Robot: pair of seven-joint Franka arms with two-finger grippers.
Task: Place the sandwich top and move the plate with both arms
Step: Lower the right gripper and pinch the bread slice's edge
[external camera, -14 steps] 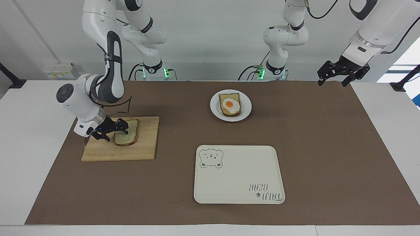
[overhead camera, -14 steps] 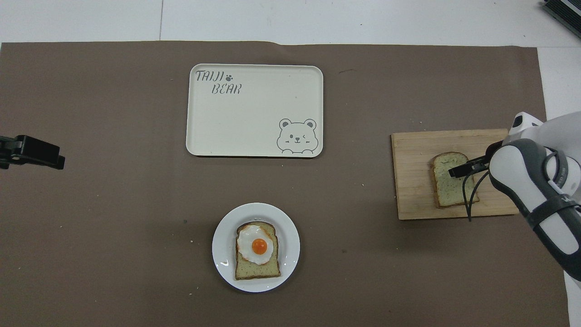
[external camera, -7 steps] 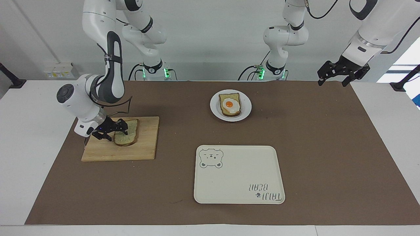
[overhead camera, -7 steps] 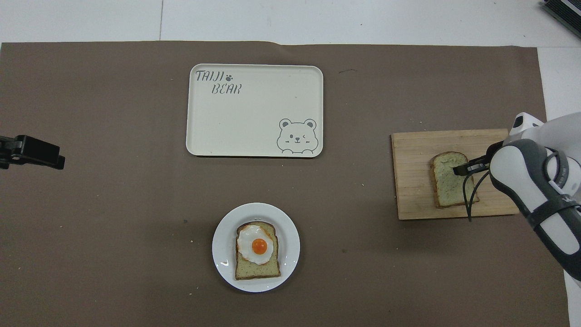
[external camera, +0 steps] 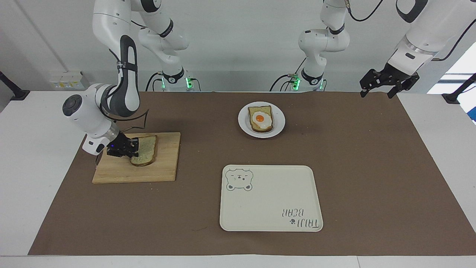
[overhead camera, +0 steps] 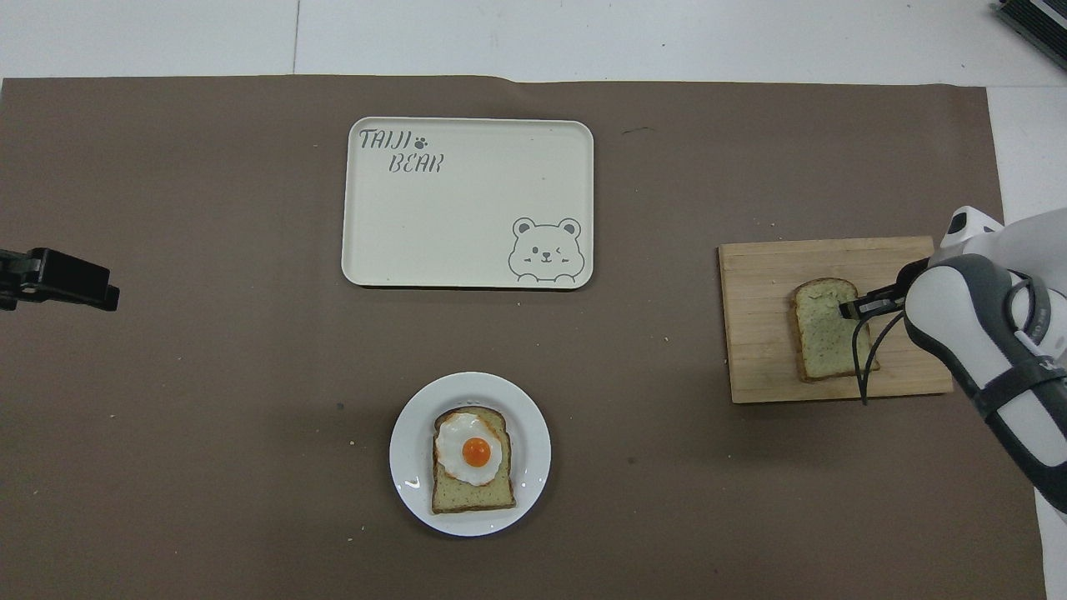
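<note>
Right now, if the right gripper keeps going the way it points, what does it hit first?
The right gripper is already at the edge of the bread slice on the board. Going on, it likely meets that slice first.

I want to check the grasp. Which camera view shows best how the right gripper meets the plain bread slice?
The facing view: it shows the right gripper at the edge of the sandwich top on the cutting board. In the overhead view only one black fingertip shows over the slice; the arm covers the rest.
</note>
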